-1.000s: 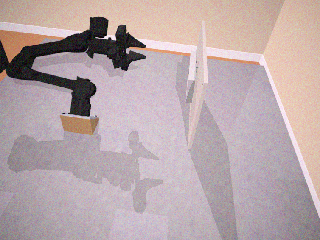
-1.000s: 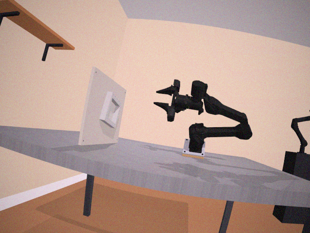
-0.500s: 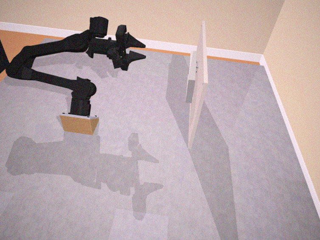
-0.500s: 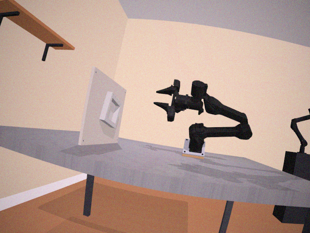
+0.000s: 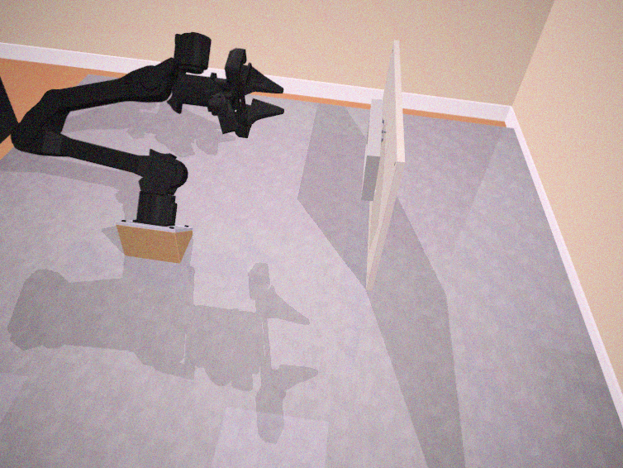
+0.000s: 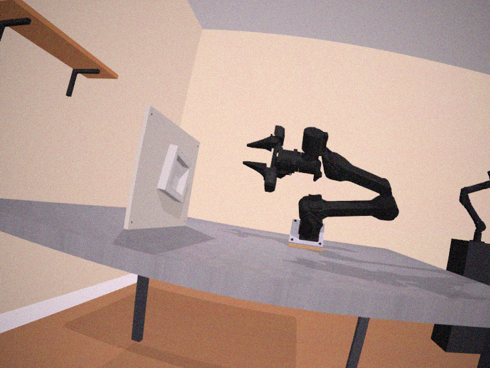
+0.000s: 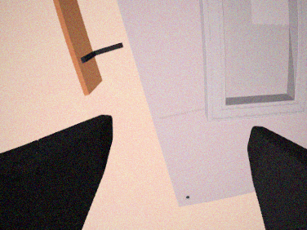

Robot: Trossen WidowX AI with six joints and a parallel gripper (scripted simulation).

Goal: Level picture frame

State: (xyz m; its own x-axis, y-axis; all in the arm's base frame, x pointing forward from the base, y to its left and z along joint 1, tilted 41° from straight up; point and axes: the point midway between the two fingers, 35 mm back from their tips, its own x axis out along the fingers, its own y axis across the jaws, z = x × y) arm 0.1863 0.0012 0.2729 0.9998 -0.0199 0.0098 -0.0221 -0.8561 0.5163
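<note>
The white picture frame (image 5: 373, 136) (image 6: 166, 168) (image 7: 214, 61) hangs on the front of the upright pale panel (image 5: 397, 100) (image 6: 144, 166) (image 7: 167, 81). It is crooked: in the wrist view its lower edge is not parallel to the panel's lower edge, and in the exterior view that edge drops to the right. Its left side looks higher than its right. My gripper (image 5: 282, 100) (image 6: 245, 153) (image 7: 182, 133) is open and empty, in front of the panel with a wide gap, touching nothing. The screw and the notched strip are hidden.
The panel stands on the grey table (image 5: 251, 211) (image 6: 237, 269). A brown wall shelf (image 6: 59, 43) (image 7: 77, 49) with black brackets is beyond the panel to the left. A second small black arm (image 6: 470, 201) stands on a dark box at the far right of the exterior view.
</note>
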